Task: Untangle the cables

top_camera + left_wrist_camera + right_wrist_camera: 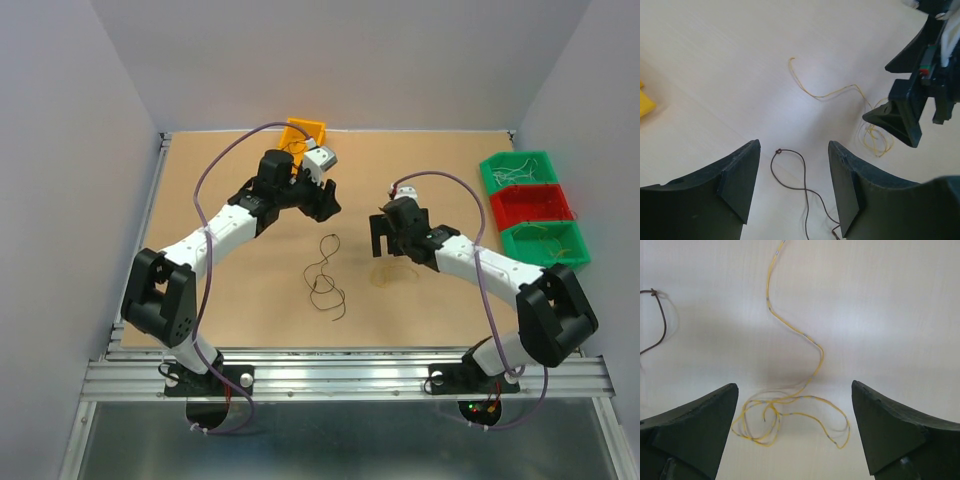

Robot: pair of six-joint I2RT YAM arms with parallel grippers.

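Three bins sit in a row on the right side of the table (260,305): a far green bin (517,168), a red bin (531,205) and a near green bin (545,243). Thin pale wires lie in both green ones. I cannot tell what is in the red one. An orange bin (303,133) sits at the back edge.

The dark brown cable (325,275) lies in loops mid-table. The yellow cable (790,405) lies to its right, not touching it.

The left gripper (794,185) is spread wide above the brown cable and holds nothing. The right gripper (795,430) is spread wide over the yellow loops and holds nothing.
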